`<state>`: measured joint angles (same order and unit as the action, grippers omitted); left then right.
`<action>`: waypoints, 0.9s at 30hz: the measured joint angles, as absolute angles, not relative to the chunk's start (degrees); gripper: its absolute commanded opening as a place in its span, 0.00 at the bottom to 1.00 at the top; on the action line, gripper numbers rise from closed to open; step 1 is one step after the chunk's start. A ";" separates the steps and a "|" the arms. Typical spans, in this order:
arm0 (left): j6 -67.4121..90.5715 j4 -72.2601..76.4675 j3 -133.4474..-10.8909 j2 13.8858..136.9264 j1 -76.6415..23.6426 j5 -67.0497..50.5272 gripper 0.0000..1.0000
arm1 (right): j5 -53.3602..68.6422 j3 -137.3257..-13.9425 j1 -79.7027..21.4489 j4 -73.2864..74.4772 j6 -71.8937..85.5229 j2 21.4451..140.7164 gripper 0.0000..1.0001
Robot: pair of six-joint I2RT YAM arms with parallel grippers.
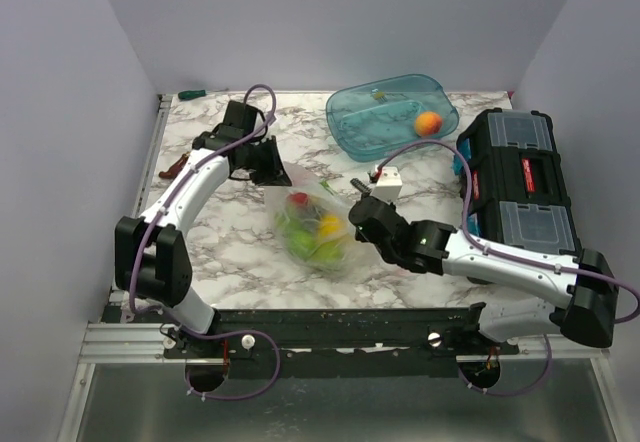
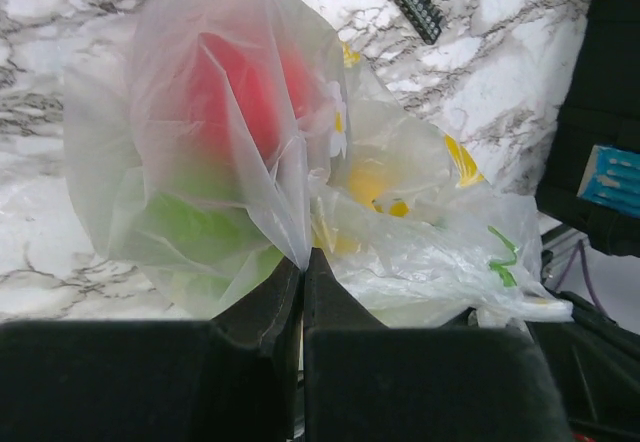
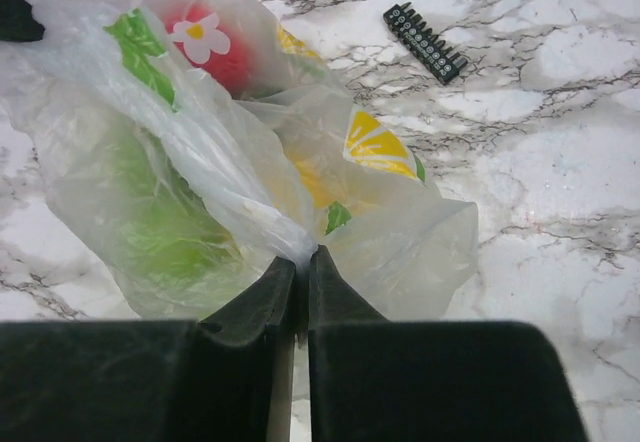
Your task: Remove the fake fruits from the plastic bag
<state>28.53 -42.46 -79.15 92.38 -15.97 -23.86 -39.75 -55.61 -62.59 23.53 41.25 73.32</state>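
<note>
plastic bag (image 1: 338, 254) sits mid-table between the arms. it's thin, crinkly, slippery film, and the light fake fruits (image 1: 300, 232) lumped inside will probably roll. left gripper (image 2: 302, 257) and right gripper (image 3: 302, 254) each pinch a fold at opposite edges, decent spots to grab. bit strip (image 3: 425, 42) lies close, teal tub (image 1: 360, 122) further back.

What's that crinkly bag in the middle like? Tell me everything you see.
The plastic bag is thin, see-through and wrinkled, printed with lemon slices, green leaves and a white flower. It lies on the marble table, bulging with red, green and yellow fake fruits. The left gripper and right gripper each pinch its film from either side.
</note>
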 measured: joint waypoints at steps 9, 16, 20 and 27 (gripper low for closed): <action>33.19 -40.32 -66.67 79.59 -10.04 -27.70 0.08 | -38.24 -49.52 -62.57 18.48 42.02 69.14 0.01; 31.11 -41.43 -60.60 65.82 -9.89 -22.44 0.58 | -35.03 -47.81 -62.57 14.70 40.84 68.16 0.01; 29.87 -42.59 -58.98 57.17 -14.68 -17.80 0.68 | -33.17 -45.34 -62.57 12.95 39.62 67.81 0.01; 25.47 -38.61 -59.53 47.59 -32.71 -8.27 0.91 | -30.44 -42.02 -62.57 9.98 37.45 63.81 0.01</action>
